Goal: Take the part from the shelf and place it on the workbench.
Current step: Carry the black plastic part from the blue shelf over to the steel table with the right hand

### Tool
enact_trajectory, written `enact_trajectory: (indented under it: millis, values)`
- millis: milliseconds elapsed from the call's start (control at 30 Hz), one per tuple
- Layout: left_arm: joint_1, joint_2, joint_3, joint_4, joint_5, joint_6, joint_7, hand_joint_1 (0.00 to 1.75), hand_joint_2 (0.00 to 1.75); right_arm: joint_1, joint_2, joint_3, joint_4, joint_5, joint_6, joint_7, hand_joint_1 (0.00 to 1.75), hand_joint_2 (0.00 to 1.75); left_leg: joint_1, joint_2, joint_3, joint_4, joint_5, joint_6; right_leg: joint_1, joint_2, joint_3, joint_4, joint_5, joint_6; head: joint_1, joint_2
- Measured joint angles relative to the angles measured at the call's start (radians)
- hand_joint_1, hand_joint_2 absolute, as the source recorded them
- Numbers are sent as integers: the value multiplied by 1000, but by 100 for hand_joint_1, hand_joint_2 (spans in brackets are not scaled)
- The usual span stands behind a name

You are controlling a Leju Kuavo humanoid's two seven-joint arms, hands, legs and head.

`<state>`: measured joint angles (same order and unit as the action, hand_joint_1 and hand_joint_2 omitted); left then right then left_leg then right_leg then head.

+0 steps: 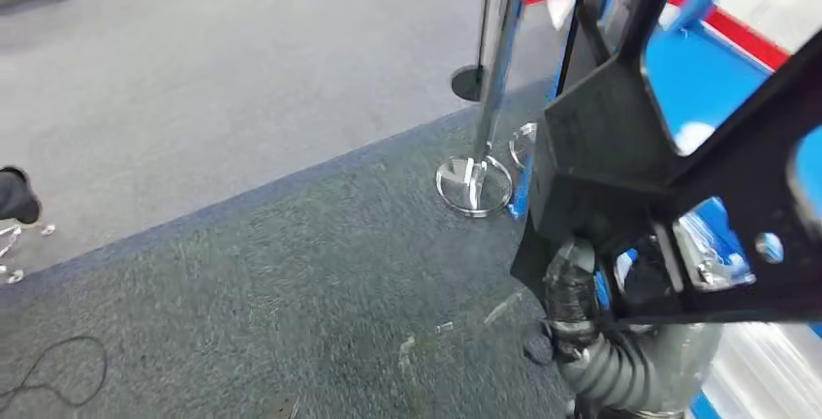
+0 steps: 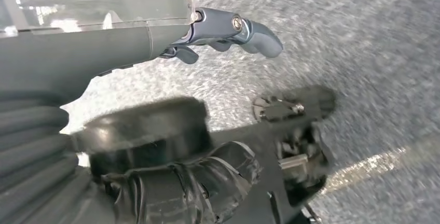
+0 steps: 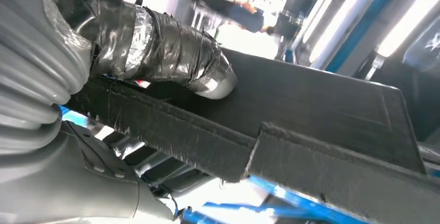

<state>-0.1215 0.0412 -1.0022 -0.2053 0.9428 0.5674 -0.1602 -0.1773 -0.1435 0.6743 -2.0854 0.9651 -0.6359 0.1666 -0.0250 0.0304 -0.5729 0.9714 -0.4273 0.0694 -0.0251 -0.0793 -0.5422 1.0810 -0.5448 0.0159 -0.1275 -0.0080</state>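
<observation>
The part (image 1: 620,138) is a large black flat frame with angular cut-outs, standing up in the right of the head view. My right hand (image 1: 572,293) grips it from below at its lower edge. In the right wrist view, the taped thumb (image 3: 166,53) presses on the flat black face of the part (image 3: 311,110), and the fingers are hidden behind it. My left hand (image 2: 171,37) hangs over grey carpet with its dark fingers (image 2: 249,29) stretched out and slightly bent, holding nothing.
A chrome stanchion post (image 1: 494,89) with a round base (image 1: 473,186) stands just left of the part, and a red barrier band (image 1: 737,31) runs behind it. A blue-framed structure (image 1: 698,70) lies at the right. A thin cable (image 1: 48,370) loops on the dark carpet.
</observation>
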Motion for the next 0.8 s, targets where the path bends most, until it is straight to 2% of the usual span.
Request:
enact_trajectory:
  millis: [33, 67, 100, 133, 167, 200, 233, 267, 300, 333, 367, 400, 433, 467, 533, 567, 633, 667, 700, 767, 800]
  values:
    - [0, -2, -1, 0, 0, 0, 1, 0, 175, -4, 0, 3, -2, 2, 4, 8, 175, 175, 5, -13, 11, -12, 6, 0, -1, 40, -23, 49, -23, 0, 6, 0]
    - [-2, -3, -2, 0, 0, -1, 1, 0, 175, -6, 1, 7, -2, 3, 7, 15, 175, 175, 7, -26, 14, -14, 7, 3, -1, 66, -56, 109, -48, 1, 12, 0]
    - [-5, -4, -4, 0, 0, -1, 1, 0, 175, -9, 1, 12, -3, 3, 11, 24, 175, 175, 7, -42, 14, -10, 6, 4, -2, 77, -92, 168, -66, 4, 17, 0]
    - [-6, -6, -6, 0, 0, -2, 1, 0, 175, -12, 0, 17, -3, 2, 15, 33, 175, 175, 8, -59, 13, -4, 1, 2, -3, 81, -120, 206, -68, 9, 20, 0]
    - [-5, -7, -9, 0, 0, -2, 1, 0, 175, -17, 0, 23, -4, 1, 21, 43, 175, 175, 10, -75, 13, 4, -5, -2, -6, 82, -133, 211, -51, 15, 21, 0]
    - [-4, -8, -13, 0, 0, -2, 1, 0, 175, -24, 0, 29, -4, -1, 28, 54, 175, 175, 13, -92, 12, 16, -14, -7, -9, 83, -129, 182, -17, 22, 22, 0]
    - [-2, -8, -15, 0, 1, -2, 1, 0, 175, -31, 0, 36, -5, -5, 35, 63, 175, 175, 18, -107, 9, 33, -25, -15, -14, 89, -114, 128, 23, 30, 23, 0]
    - [0, -8, -16, 0, 1, -2, 1, 0, 175, -38, 0, 43, -5, -11, 40, 72, 175, 175, 22, -121, 1, 53, -37, -24, -19, 108, -97, 82, 46, 37, 25, 0]
    - [0, -8, -16, 0, 2, -2, 0, 0, 175, -43, 1, 51, -6, -19, 43, 80, 175, 175, 24, -133, -11, 78, -51, -32, -24, 131, -86, 49, 55, 37, 30, 0]
    - [0, -7, -16, 0, 4, -2, -2, 0, 175, -46, 1, 60, -8, -29, 45, 88, 175, 175, 25, -142, -25, 98, -61, -40, -26, 150, -83, 35, 52, 34, 35, 0]
    - [0, -6, -16, 0, 6, -2, -4, 0, 175, -49, 1, 68, -9, -40, 45, 96, 175, 175, 26, -151, -38, 108, -66, -45, -25, 162, -84, 40, 41, 26, 38, 0]
    - [2, -5, -16, 0, 7, -1, -7, 0, 175, -53, 1, 74, -10, -51, 46, 103, 175, 175, 27, -159, -47, 115, -68, -49, -25, 159, -85, 38, 40, 15, 40, 0]
    - [6, -3, -16, 0, 9, 0, -9, 0, 175, -57, 1, 79, -10, -60, 46, 108, 175, 175, 27, -156, -51, 114, -66, -52, -25, 150, -84, 38, 40, 8, 40, 0]
    - [9, -2, -16, 0, 10, 0, -10, 0, 175, -61, 2, 83, -10, -67, 46, 110, 175, 175, 25, -138, -53, 120, -68, -55, -26, 142, -80, 34, 41, 3, 34, 0]
    - [10, -1, -17, 0, 10, 1, -10, 0, 175, -66, 2, 91, -11, -76, 50, 114, 175, 175, 26, -79, -81, 178, -93, -66, -29, 125, -69, 25, 41, -4, 25, 0]
    - [7, -2, -17, -1, 10, 1, -10, 0, 175, -67, 2, 94, -11, -82, 55, 118, 175, 175, 29, -55, -110, 230, -114, -72, -29, 115, -65, 22, 39, -6, 21, 0]
    - [3, -3, -17, -1, 10, 1, -10, 0, 175, -71, 2, 99, -10, -99, 63, 131, 175, 175, 36, -39, -174, 330, -141, -81, -28, 99, -59, 19, 35, -7, 20, 0]
    - [3, -3, -17, -1, 10, 1, -10, 0, 175, -73, 2, 101, -9, -109, 66, 138, 175, 175, 39, -38, -190, 346, -133, -82, -28, 93, -56, 19, 32, -7, 19, 0]
    - [4, -3, -17, -1, 10, 1, -10, 0, 175, -74, 2, 102, -7, -117, 67, 143, 175, 175, 40, -37, -189, 327, -106, -82, -28, 88, -53, 18, 29, -7, 20, 0]
    - [6, -2, -17, 0, 10, 2, -11, 0, 175, -80, 2, 103, -5, -129, 67, 147, 175, 175, 40, -37, -140, 206, -29, -76, -29, 83, -40, 13, 22, -5, 20, 0]
    - [5, -2, -17, 0, 10, 3, -11, 0, 175, -83, 2, 104, -4, -131, 67, 147, 175, 175, 36, -37, -111, 147, -4, -72, -28, 81, -33, 7, 21, -1, 20, 0]
